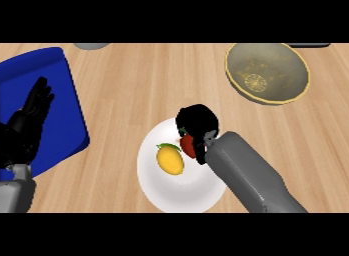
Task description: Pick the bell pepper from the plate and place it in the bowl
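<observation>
While curled round the bell pepper, the right robot hand sits over the plate.
Beside the pepper lies a mango; the left robot hand rests released.

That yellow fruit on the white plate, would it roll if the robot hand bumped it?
Probably a little: the yellow fruit looks rounded and smooth, so a nudge could rock or slide it. It lies on the plate, whose rim might stop it. It looks solid, not floppy.
</observation>
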Motion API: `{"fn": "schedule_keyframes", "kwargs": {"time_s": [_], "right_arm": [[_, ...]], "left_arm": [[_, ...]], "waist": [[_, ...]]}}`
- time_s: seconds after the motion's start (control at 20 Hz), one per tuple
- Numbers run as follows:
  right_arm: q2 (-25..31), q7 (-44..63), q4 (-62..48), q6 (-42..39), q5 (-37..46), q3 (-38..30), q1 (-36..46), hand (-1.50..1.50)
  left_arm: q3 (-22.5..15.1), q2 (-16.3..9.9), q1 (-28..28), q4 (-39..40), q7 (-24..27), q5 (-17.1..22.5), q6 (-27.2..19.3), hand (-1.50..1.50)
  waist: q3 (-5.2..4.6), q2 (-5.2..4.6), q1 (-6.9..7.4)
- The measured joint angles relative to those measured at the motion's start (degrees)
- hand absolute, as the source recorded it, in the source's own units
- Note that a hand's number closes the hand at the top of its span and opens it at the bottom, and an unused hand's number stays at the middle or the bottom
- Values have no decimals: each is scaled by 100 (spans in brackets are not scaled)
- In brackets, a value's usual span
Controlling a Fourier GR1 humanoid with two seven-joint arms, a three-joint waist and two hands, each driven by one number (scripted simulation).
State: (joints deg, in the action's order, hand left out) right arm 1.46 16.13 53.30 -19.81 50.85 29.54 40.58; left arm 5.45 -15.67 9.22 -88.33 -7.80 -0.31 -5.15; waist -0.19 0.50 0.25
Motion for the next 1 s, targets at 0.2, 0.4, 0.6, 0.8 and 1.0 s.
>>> {"fn": "schedule_keyframes", "kwargs": {"time_s": [0.2,0.4,0.6,0.8,1.0], "right_arm": [[163,-423,450,80,86,-44,-306,150],[391,-423,1389,-41,166,-96,-631,150],[687,-375,2351,-42,266,-216,-856,150],[889,-116,3366,18,272,-630,-737,150],[929,225,4276,185,149,-1254,-619,150]], "left_arm": [[53,5,-68,-122,-57,-10,35,0],[166,-34,-133,-100,11,31,131,0],[243,-28,-134,58,130,26,155,0],[247,-25,-169,36,119,-33,115,0],[245,-21,-249,-76,105,-31,129,0]], "waist": [[10,-13,-10],[15,-25,-39],[17,-25,-73],[18,-4,-127],[19,5,-133]]}}
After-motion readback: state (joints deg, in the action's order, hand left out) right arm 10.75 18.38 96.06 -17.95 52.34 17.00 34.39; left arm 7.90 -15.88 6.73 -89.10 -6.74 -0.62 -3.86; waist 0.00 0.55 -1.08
